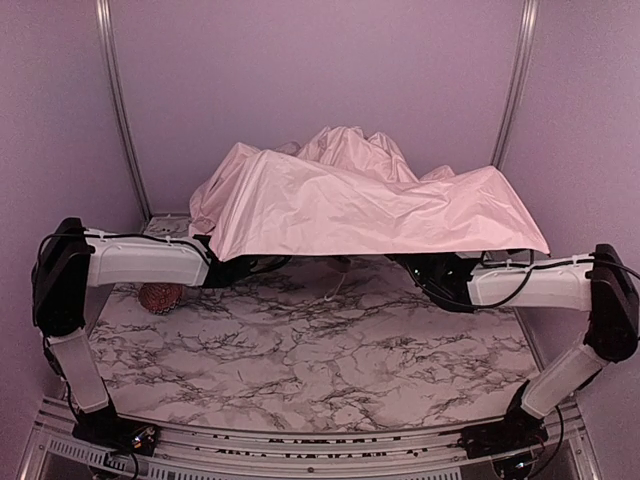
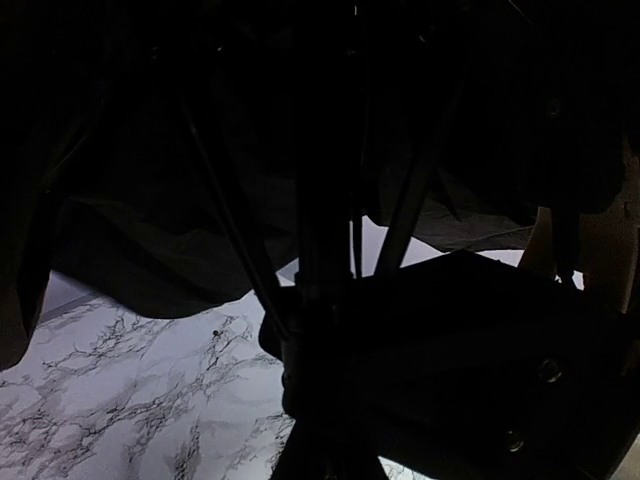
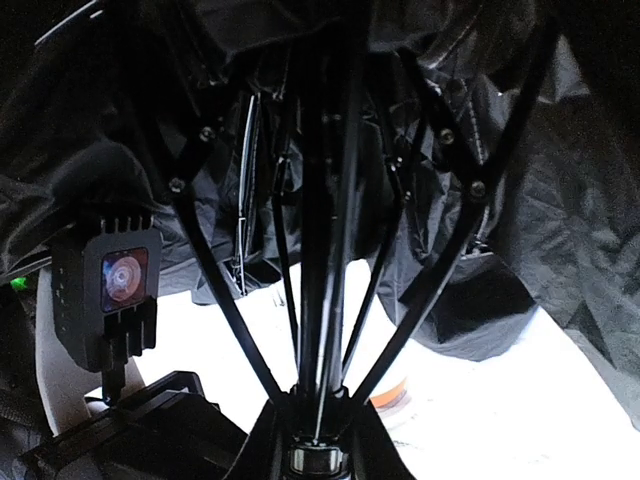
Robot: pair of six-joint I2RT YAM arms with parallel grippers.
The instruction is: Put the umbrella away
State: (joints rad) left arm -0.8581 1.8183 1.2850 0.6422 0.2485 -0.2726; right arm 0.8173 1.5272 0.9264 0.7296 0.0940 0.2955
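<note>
From above, a pale pink fabric folding umbrella [image 1: 360, 200] sprawls half-open over the back of the white marble-patterned bench [image 1: 320, 350], with both arms reaching under it. A reddish knobbly ball [image 1: 160, 297] sits beside the left arm. The left wrist view is dark. There the left hand [image 2: 312, 400] is pinched narrow on the thin black shaft [image 2: 315, 250]. In the right wrist view, the right hand [image 3: 318, 445] clamps that shaft below the ribs [image 3: 440, 250].

A white marble table [image 1: 320, 370] with grey veins takes the lower half of the top view. A small reddish knobbly ball [image 1: 160, 297] lies on it at 9 o'clock, near the table's edge. Purple walls [image 1: 320, 70] stand around, with metal posts [image 1: 118, 110] at 11 and 1 o'clock.
</note>
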